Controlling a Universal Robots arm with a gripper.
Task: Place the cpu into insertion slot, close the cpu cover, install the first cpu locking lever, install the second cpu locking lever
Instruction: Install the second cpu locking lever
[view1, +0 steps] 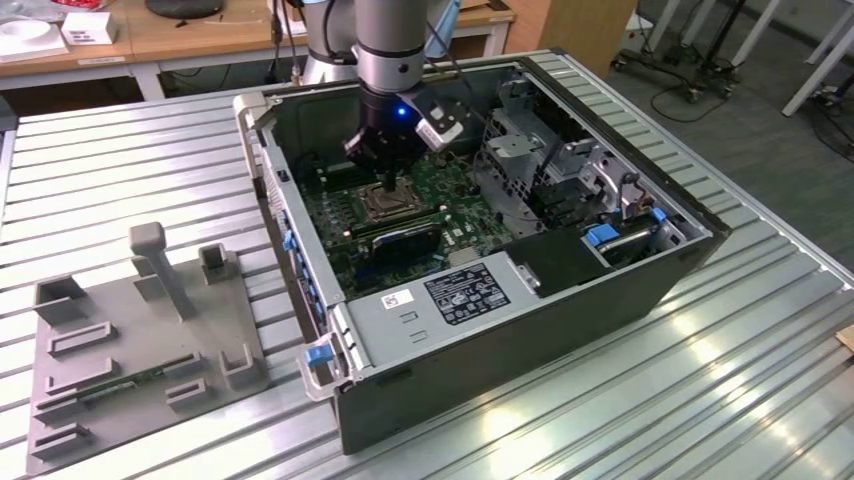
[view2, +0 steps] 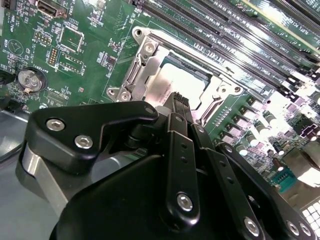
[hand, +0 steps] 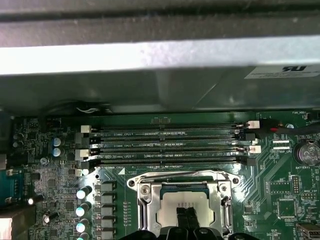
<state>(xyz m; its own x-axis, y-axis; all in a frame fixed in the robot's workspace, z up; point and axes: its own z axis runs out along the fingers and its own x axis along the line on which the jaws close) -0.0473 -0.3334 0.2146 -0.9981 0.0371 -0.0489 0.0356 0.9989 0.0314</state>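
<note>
Second wrist view: the fingers (view2: 181, 102), pressed together, are over the cpu's bare top. Judged best: push straight down, centred, avoiding the insertion slot (hand: 185, 205) rim.

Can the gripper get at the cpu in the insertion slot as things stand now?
Probably yes. The gripper hangs right over the cpu, already seated in the insertion slot. The cpu cover's cut-out leaves the chip's top bare.
</note>
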